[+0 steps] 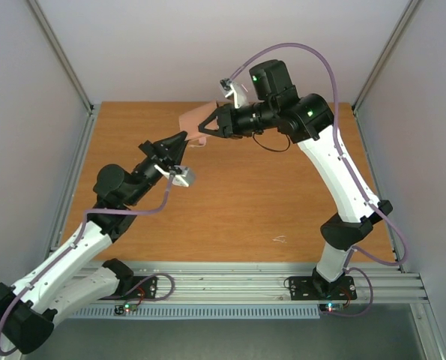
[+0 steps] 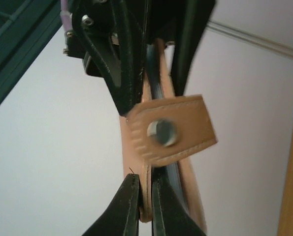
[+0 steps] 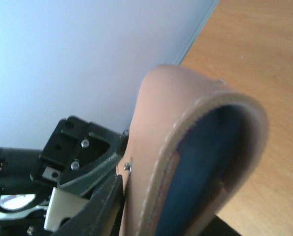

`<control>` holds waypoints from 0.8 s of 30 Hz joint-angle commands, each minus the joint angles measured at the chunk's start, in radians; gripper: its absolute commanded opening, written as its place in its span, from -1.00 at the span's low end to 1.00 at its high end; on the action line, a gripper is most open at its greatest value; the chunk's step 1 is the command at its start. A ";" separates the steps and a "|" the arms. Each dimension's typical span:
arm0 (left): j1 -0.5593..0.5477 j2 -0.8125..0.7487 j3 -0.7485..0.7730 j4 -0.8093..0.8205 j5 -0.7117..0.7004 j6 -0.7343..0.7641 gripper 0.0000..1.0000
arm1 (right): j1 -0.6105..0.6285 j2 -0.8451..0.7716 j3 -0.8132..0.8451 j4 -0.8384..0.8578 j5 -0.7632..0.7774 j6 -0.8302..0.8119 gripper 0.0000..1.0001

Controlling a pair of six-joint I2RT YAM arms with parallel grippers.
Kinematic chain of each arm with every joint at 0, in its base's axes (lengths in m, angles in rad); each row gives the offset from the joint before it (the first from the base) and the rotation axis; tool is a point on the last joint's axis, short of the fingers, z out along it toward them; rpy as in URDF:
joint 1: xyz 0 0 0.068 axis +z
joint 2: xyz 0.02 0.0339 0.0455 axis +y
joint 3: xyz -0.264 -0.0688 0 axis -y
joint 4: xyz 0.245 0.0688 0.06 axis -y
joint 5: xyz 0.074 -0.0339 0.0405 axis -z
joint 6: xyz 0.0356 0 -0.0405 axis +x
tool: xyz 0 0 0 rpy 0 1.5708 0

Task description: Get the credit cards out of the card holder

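The dusty pink card holder [image 1: 195, 120] hangs in the air above the back of the table, held between both grippers. My left gripper [image 1: 185, 138] is shut on one thin edge of it, with its black fingertips [image 2: 131, 201] pinching one leather flap [image 2: 146, 196]. The snap tab [image 2: 173, 130] sticks out sideways. My right gripper [image 1: 210, 127] is partly open at the opposite side. In the right wrist view the holder [image 3: 156, 123] fills the frame and bows open around a dark blue inside [image 3: 200, 162]. No separate credit card shows, and I cannot tell whether the dark blue is a card.
The wooden table [image 1: 230, 210] has grey walls at the back and sides, with metal rails along its edges. A small white scuff [image 1: 279, 239] lies on the wood near the right arm's base. Purple cables loop off both arms.
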 commanded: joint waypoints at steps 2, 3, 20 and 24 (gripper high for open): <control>-0.001 -0.059 0.112 -0.066 -0.013 -0.244 -0.99 | 0.025 -0.059 -0.077 0.030 -0.128 -0.045 -0.10; 0.001 -0.060 0.154 -0.138 -0.067 -0.375 -0.99 | 0.022 -0.078 -0.113 0.070 -0.127 -0.045 0.05; 0.015 -0.155 0.320 -0.495 -0.023 -1.372 -1.00 | 0.005 -0.258 -0.598 0.858 -0.235 0.088 0.57; 0.032 -0.164 0.317 -0.498 0.001 -1.454 -1.00 | 0.004 -0.265 -0.635 0.923 -0.226 0.105 -0.03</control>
